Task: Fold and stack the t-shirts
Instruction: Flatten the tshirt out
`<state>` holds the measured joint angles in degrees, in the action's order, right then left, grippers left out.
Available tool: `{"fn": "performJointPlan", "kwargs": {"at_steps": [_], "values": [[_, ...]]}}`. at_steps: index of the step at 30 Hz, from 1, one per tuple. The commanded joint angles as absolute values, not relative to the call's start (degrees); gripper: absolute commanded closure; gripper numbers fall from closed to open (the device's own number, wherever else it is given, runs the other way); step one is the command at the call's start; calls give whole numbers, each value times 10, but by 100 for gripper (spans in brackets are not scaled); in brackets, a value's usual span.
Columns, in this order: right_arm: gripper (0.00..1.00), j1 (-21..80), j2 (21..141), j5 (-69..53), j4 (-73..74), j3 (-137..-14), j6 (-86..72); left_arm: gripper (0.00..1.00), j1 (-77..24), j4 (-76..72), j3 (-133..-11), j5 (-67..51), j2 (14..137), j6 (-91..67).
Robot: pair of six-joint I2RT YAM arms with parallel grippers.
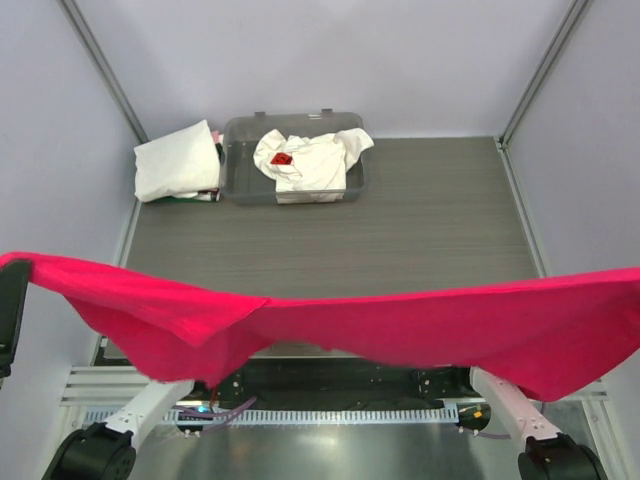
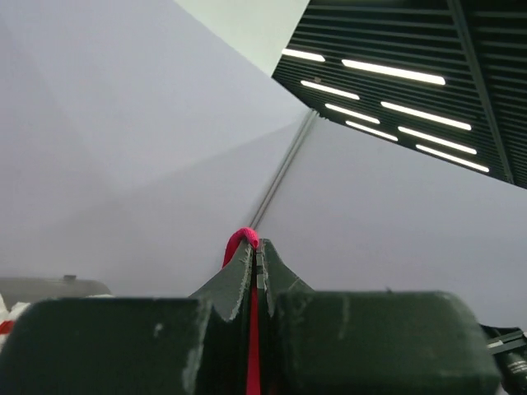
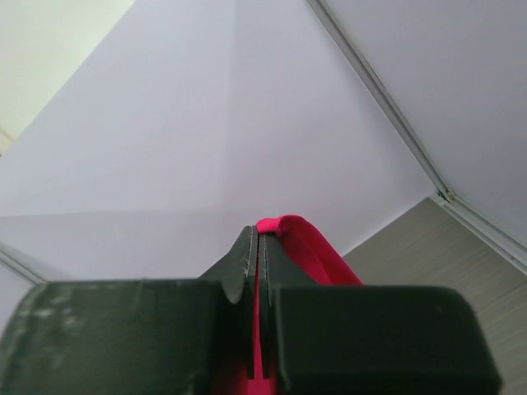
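Presently: left fingers (image 2: 235, 284) clenched on one end of red t-shirt (image 1: 380, 325), stretched in the air above the desk's (image 1: 430, 220) near edge; folded white t-shirt (image 1: 175, 160) far left, just beside grey tub (image 1: 233, 172) holding crumpled white t-shirt (image 1: 315, 165); right fingers (image 3: 239, 263) clenched on other end.

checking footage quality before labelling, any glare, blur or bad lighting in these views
Top external: even soft light, sharp, the red t-shirt vivid and running out of frame at both sides. Left wrist: bright ceiling light strips near blown out, the dark foreground soft. Right wrist: flat even light, no glare, foreground likewise soft.
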<state>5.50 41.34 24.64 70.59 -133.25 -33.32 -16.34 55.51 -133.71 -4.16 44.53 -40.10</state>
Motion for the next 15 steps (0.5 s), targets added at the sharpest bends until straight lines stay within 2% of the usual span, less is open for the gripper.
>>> {"fn": "performJointPlan", "kwargs": {"at_steps": [1, 3, 7, 15], "values": [[99, 68, 467, 308, 709, -1330, -322, 100, -159, 521, -1364, -63, 525, -408], [99, 74, 499, 312, 713, -1321, -319, 100, -159, 536, -1353, -58, 559, -416], [99, 75, 548, 317, 708, -1218, -325, 100, -160, 574, -1284, -11, 606, -421], [99, 64, 672, 373, 565, -900, -335, 100, -140, 489, -965, 15, 697, -407]]}}
